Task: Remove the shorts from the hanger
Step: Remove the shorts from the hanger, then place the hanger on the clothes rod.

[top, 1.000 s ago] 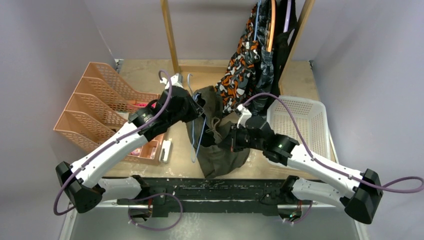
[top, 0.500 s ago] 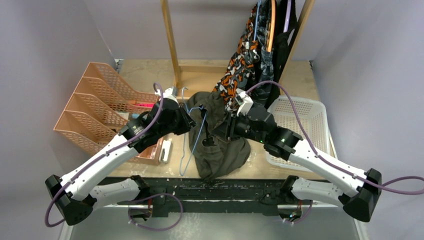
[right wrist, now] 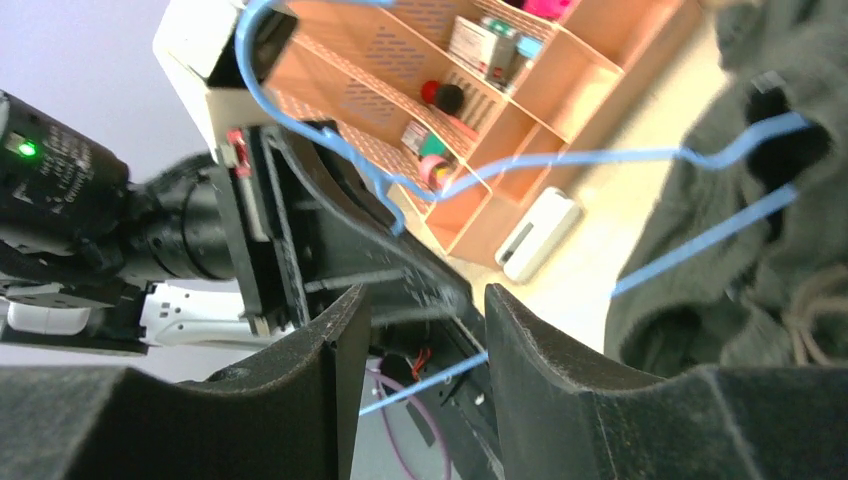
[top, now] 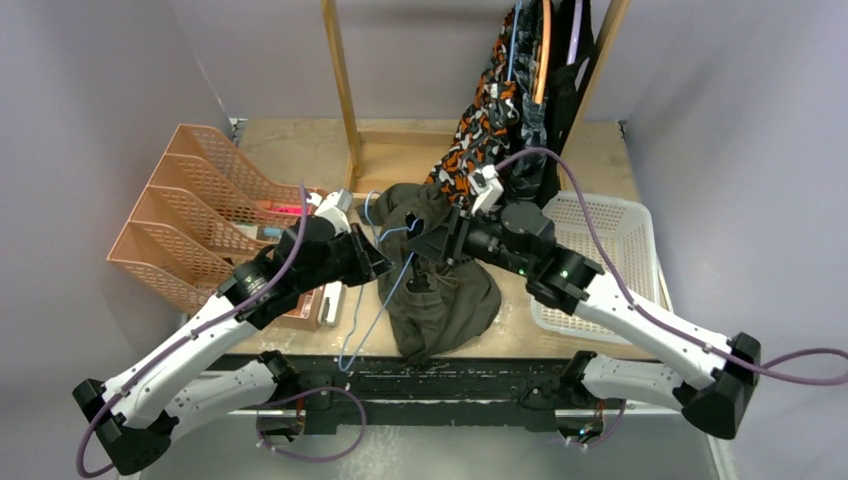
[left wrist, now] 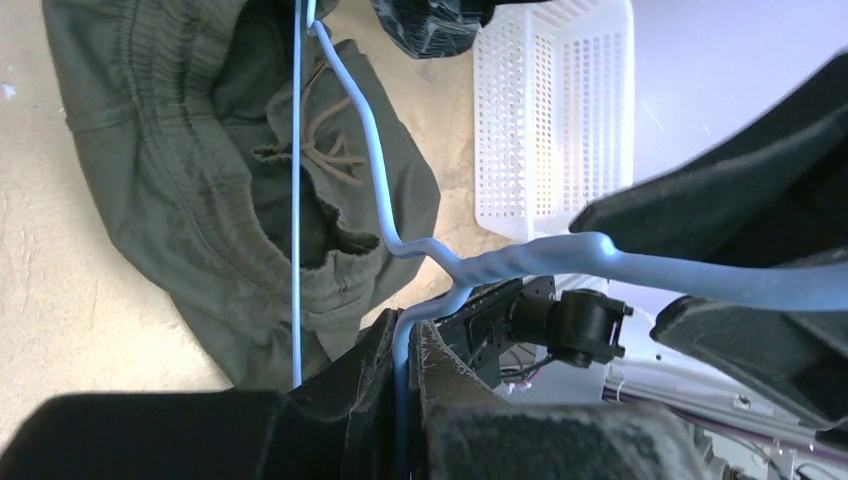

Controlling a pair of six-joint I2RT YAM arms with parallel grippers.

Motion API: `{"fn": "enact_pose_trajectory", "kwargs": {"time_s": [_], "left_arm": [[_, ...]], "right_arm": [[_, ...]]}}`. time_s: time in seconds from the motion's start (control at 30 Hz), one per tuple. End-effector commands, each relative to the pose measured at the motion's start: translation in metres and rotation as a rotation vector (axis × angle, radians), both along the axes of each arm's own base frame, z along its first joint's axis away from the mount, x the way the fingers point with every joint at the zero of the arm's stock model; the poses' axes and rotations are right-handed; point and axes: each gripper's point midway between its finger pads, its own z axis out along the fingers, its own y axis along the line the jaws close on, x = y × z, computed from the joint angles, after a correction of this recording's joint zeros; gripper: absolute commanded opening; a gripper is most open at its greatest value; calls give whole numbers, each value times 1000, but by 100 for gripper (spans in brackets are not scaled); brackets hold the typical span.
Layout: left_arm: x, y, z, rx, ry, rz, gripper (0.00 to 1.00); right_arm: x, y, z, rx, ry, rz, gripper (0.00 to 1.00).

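The olive green shorts (top: 450, 300) lie crumpled on the table, also seen in the left wrist view (left wrist: 170, 170) and right wrist view (right wrist: 760, 240). A light blue wire hanger (top: 385, 290) has one end still tucked in their waistband (right wrist: 790, 130). My left gripper (top: 368, 262) is shut on the hanger's wire (left wrist: 405, 370), left of the shorts. My right gripper (top: 440, 240) hovers at the shorts' upper edge, jaws open and empty (right wrist: 425, 300). The orange camouflage shorts (top: 470, 150), grey-blue camouflage shorts (top: 530, 130) and black shorts (top: 565, 90) hang on the rack behind.
A wooden rack (top: 340, 80) stands at the back. A white mesh basket (top: 600, 240) sits right of the shorts. An orange file organiser (top: 190, 220) with small items fills the left side. A small white device (top: 330, 300) lies beside it.
My left arm drew back toward the near left, pulling the hanger partly out of the olive shorts. My right gripper moved up and farther back to the shorts' upper edge.
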Motion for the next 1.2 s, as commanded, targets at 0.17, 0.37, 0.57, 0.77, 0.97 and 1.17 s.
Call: {"fn": "enact_pose_trajectory", "kwargs": {"time_s": [0.17, 0.37, 0.57, 0.77, 0.97, 1.17], "left_arm": [[-9, -13, 29, -75, -75, -107, 0], [-11, -17, 32, -104, -77, -119, 0], [-17, -27, 47, -196, -100, -170, 0], [-14, -22, 43, -148, -93, -151, 0], [-17, -21, 52, -186, -112, -148, 0], [-21, -26, 54, -214, -104, -178, 0]], "right_arm": [[9, 54, 77, 34, -350, 213, 53], [15, 65, 58, -63, -399, 241, 54], [18, 73, 53, -117, -458, 241, 51], [30, 71, 62, -148, -505, 153, 20], [33, 66, 61, -165, -515, 134, 26], [39, 64, 53, -197, -527, 111, 36]]}}
